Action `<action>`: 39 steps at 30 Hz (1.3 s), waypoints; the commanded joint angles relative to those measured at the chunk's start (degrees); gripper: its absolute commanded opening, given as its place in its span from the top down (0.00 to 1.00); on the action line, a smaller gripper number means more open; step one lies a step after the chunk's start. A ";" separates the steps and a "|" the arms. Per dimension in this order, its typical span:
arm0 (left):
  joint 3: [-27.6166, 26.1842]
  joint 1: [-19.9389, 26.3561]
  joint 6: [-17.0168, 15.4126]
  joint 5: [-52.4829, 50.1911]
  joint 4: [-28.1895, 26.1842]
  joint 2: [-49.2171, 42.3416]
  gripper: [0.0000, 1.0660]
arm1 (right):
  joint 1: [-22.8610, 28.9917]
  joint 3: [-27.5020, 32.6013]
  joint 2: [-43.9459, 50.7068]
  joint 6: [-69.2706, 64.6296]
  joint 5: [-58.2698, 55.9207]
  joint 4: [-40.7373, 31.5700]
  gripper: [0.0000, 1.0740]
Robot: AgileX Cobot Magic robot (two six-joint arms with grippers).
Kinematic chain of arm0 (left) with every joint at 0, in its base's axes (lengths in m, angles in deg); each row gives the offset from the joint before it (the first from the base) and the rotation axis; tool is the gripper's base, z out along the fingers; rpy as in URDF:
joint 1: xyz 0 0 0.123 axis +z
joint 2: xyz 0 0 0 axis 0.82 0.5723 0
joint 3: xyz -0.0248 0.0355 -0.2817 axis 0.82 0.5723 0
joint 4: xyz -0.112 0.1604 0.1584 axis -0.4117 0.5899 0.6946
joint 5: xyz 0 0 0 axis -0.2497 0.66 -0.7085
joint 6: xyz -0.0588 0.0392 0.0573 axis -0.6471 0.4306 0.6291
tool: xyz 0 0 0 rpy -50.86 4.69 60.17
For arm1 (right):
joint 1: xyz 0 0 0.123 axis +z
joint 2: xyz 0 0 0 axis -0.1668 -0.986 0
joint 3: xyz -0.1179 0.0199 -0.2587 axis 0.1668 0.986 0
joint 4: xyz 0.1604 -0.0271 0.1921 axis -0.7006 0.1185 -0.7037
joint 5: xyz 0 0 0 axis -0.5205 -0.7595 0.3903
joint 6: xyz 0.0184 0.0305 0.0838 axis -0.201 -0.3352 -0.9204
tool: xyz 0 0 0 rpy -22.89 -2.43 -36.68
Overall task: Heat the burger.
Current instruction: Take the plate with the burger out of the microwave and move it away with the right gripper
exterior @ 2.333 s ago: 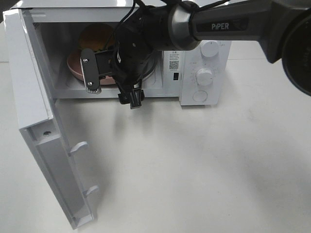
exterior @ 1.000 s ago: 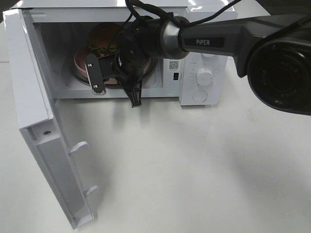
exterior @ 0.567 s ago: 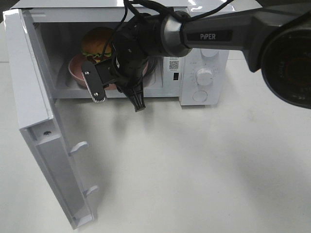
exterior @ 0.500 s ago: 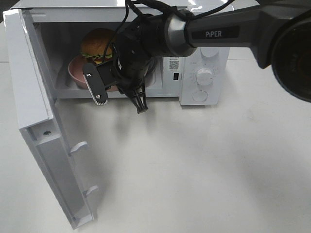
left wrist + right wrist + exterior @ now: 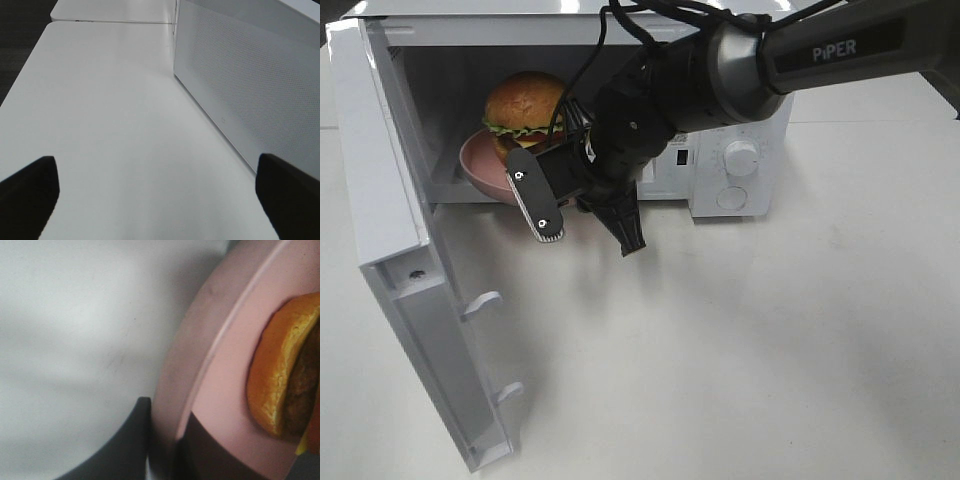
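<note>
A white microwave [image 5: 740,120] stands on the white table [image 5: 740,340] with its door [image 5: 410,270] swung wide open, just beside the right gripper [image 5: 582,200]. The right arm [image 5: 750,60], a dark one marked PIPER, reaches across to the mouth of the oven. Its gripper is pinched nearly closed on the rim of a round pink plate [image 5: 480,160], one finger above the rim and one below, as the right wrist view shows close up, where the plate [image 5: 200,370] fills the right half of the frame. The plate sits at the front of the oven cavity, beyond the gripper. The burger [image 5: 525,105] rests on that plate, just behind the fingers, with its bun, lettuce and cheese in plain sight. The left gripper [image 5: 160,195] hangs over bare table next to the microwave's perforated side wall, its fingers [image 5: 27,190] spread wide and gripping nothing.
</note>
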 commanded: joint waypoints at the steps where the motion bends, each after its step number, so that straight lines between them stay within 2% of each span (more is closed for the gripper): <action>1: 0.23 0.17 0.17 -0.52 -0.52 -0.92 0.06 | 0.06 3.61 4.24 0.34 6.07 0.86 1.00; 5: 0.23 0.17 0.17 -0.52 -0.52 -0.92 0.06 | 0.06 6.53 5.96 0.34 7.51 0.92 1.00; 9: 0.23 0.17 0.17 -0.52 -0.52 -0.92 0.06 | 0.06 12.38 9.22 0.34 11.17 2.18 1.00; 15: 0.23 0.17 0.17 -0.52 -0.52 -0.92 0.06 | 0.06 16.79 12.49 0.34 12.83 2.58 1.00; 24: 0.23 0.17 0.17 -0.52 -0.52 -0.92 0.06 | 0.06 27.67 20.57 0.40 18.22 3.67 1.00; 39: 0.23 0.17 0.17 -0.52 -0.52 -0.92 0.06 | 0.06 40.85 33.92 0.34 18.91 6.88 1.00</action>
